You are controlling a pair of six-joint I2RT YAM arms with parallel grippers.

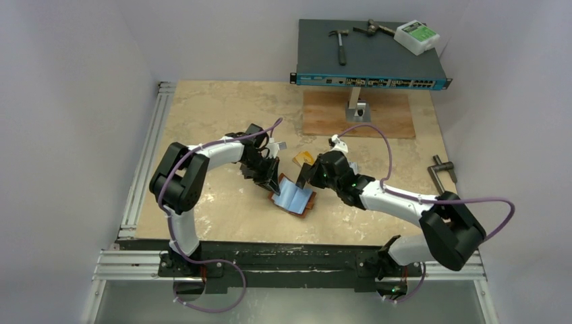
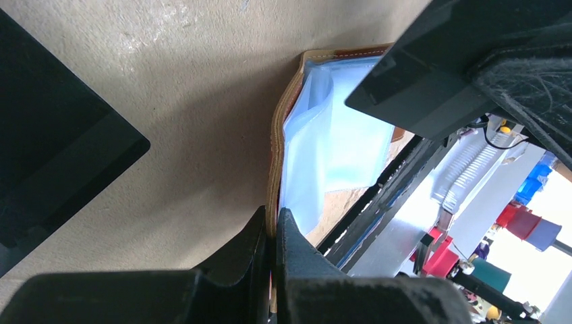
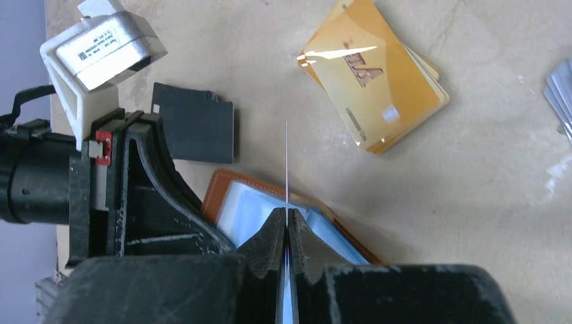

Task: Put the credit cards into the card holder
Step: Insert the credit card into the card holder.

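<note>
The card holder (image 1: 294, 198) lies open in the middle of the table, brown leather outside and light blue inside (image 2: 324, 135). My left gripper (image 1: 272, 183) is shut on its brown leather edge (image 2: 273, 219) at the holder's left side. My right gripper (image 1: 307, 177) is shut on one of the credit cards, which shows edge-on as a thin line (image 3: 287, 162) standing just above the holder's blue pockets (image 3: 253, 209). Gold-orange cards (image 3: 374, 74) lie stacked beyond the holder. Black cards (image 3: 195, 123) lie beside the left gripper's fingers (image 3: 152, 185). Silvery cards (image 3: 561, 88) show at the right edge.
At the back a blue-fronted network switch (image 1: 371, 50) stands on a post over a wooden board (image 1: 357, 115), with hammers (image 1: 341, 44) and a white box (image 1: 417, 37) on top. A metal tool (image 1: 442, 172) lies at the table's right edge.
</note>
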